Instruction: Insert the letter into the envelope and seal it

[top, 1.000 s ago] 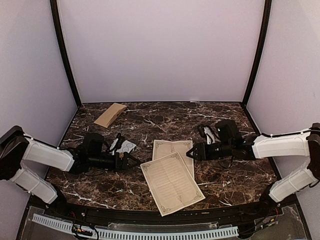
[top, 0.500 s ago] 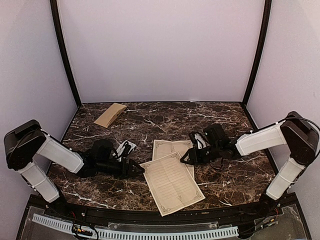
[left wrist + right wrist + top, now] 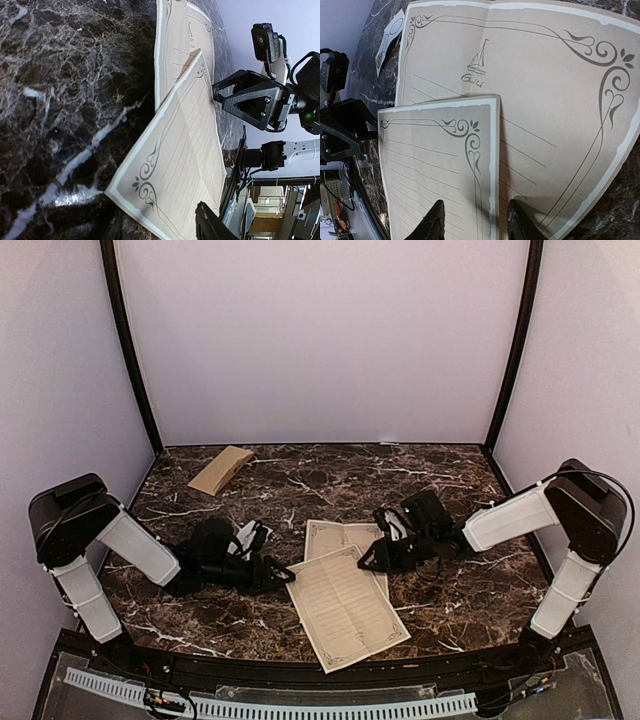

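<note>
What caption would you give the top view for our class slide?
Left gripper and right gripper flank two overlapping letter sheets; envelope lies at far left.

Left claw point(image 3: 284, 571) parted, right claw point(image 3: 366, 559) parted, both low

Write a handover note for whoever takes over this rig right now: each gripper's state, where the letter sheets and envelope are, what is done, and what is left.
Left gripper: open, low at the left corner of the upper letter sheet, not gripping it.
Right gripper: open, over the spot where the upper sheet overlaps the lower letter sheet; holds nothing.
Envelope: lying at the far left, away from both arms.
Done: nothing yet; both sheets lie outside the envelope.
Left: grasp the letter, slide it into the envelope, seal the flap.
</note>
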Tool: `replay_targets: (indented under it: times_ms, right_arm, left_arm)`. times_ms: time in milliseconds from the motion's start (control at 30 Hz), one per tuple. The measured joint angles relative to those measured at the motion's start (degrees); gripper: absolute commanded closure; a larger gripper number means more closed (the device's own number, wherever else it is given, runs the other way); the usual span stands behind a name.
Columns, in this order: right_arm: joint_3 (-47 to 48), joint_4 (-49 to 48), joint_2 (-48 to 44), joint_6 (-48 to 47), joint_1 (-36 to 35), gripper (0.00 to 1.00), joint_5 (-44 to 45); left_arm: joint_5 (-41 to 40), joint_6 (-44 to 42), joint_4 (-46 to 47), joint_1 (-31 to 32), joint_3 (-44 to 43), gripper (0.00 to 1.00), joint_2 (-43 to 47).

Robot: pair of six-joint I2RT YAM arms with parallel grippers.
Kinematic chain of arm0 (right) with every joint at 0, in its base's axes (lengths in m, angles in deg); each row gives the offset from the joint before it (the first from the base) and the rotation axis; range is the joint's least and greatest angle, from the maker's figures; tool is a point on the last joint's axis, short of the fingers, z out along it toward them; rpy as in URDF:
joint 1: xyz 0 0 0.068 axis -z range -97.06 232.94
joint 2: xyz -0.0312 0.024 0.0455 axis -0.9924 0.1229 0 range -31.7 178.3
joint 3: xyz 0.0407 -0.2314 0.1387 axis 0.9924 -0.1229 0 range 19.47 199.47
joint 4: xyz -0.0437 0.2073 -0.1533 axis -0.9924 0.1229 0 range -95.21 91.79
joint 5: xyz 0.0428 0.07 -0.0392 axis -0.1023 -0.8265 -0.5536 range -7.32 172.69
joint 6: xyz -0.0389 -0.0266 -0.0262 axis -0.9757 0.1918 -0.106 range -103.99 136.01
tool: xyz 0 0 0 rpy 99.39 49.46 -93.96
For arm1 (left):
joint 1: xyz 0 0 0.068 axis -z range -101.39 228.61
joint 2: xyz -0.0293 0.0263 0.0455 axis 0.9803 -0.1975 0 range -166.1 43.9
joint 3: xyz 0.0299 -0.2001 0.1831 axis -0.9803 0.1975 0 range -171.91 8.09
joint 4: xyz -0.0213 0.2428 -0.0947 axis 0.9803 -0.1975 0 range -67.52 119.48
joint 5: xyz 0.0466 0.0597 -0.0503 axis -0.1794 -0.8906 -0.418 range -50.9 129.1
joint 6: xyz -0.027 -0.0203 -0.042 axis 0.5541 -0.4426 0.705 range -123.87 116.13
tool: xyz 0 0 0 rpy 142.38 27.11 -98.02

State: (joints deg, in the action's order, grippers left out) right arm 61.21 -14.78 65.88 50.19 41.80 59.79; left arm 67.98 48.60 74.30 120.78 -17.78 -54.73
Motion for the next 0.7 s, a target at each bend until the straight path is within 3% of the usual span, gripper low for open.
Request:
replay_targets:
  times_ms: [300, 500, 700]
  right_arm:
    - [0.0, -2.4, 1.1, 1.0, 0.0, 0.62, -2.0]
    - [0.0, -2.9, 1.9, 1.6, 0.0, 0.63, -2.8]
    - [-0.2, -4.1, 1.9, 2.2, 0.0, 0.63, -3.1]
  left_arm:
    - [0.0, 0.8, 2.1, 0.1, -1.2, 0.57, -2.3]
    - [-0.1, 2.0, 4.3, 0.2, -1.4, 0.66, -3.6]
    - [-0.8, 3.3, 5.9, 0.6, -1.8, 0.99, -3.8]
